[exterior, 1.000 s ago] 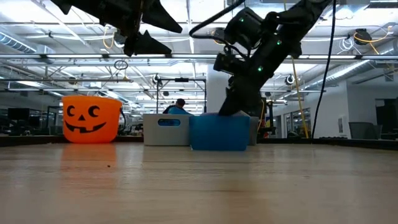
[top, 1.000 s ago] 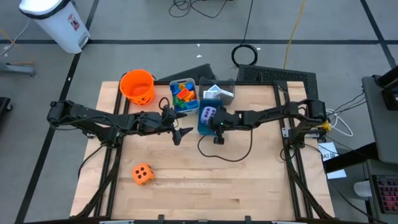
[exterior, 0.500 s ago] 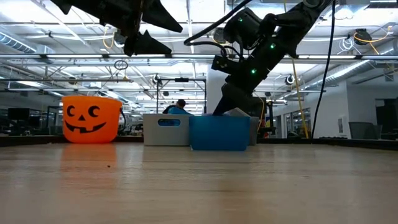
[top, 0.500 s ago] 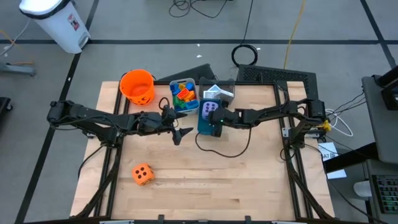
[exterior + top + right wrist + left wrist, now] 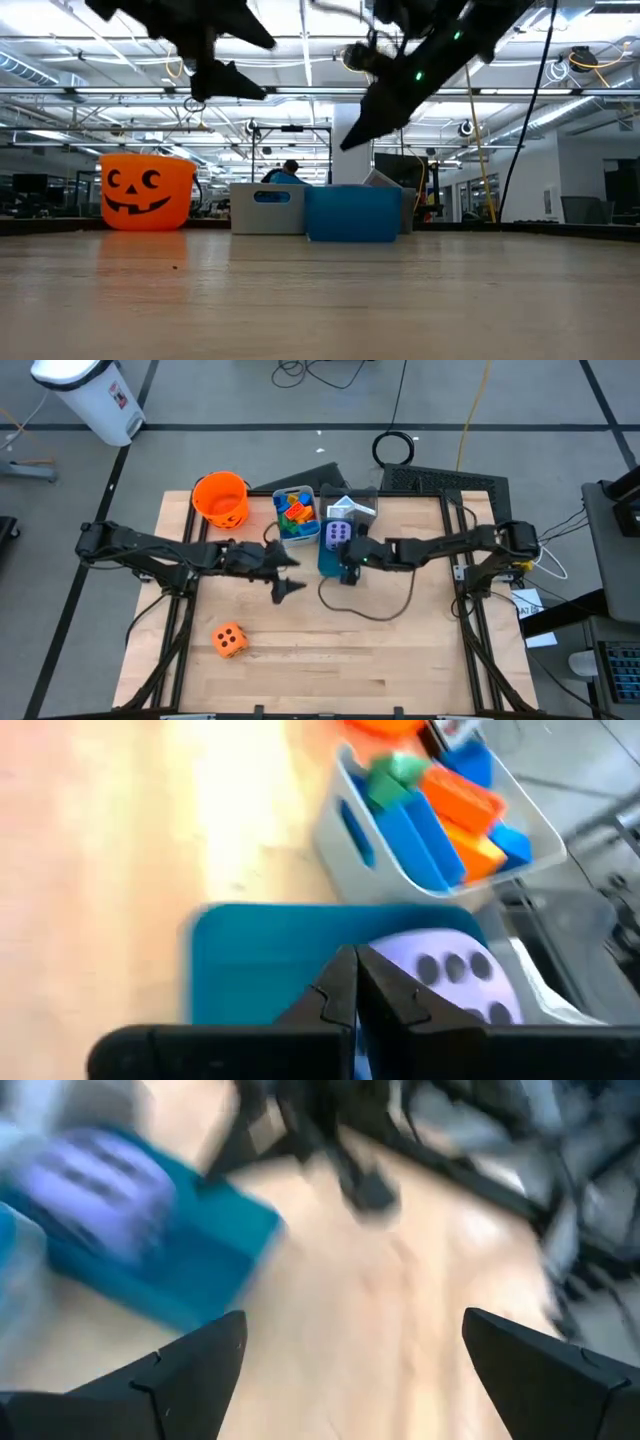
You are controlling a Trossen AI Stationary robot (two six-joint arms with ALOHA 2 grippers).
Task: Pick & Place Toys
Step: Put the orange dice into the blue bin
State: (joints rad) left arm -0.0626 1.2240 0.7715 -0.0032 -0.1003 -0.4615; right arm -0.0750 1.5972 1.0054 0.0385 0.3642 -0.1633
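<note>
Currently, you have one orange foam die with dark dots (image 5: 229,640) lying alone on the near left of the wooden table (image 5: 400,660), well apart from everything else. One orange pumpkin-face bucket (image 5: 220,498) stands at the far left. To its right, one grey bin (image 5: 296,517) holds the multicoloured plastic blocks (image 5: 450,805); their number cannot be told. Next comes one blue bin (image 5: 331,560) containing one purple die with dark dots (image 5: 338,533); a third bin (image 5: 352,508) behind it holds something pale.

The left gripper (image 5: 284,576) hangs above the table just in front of the grey bin, fingers spread wide and empty. The right gripper (image 5: 347,574) is fully closed and holds nothing. Compared with a second ago, it has risen out of the blue bin to hover over that bin.
</note>
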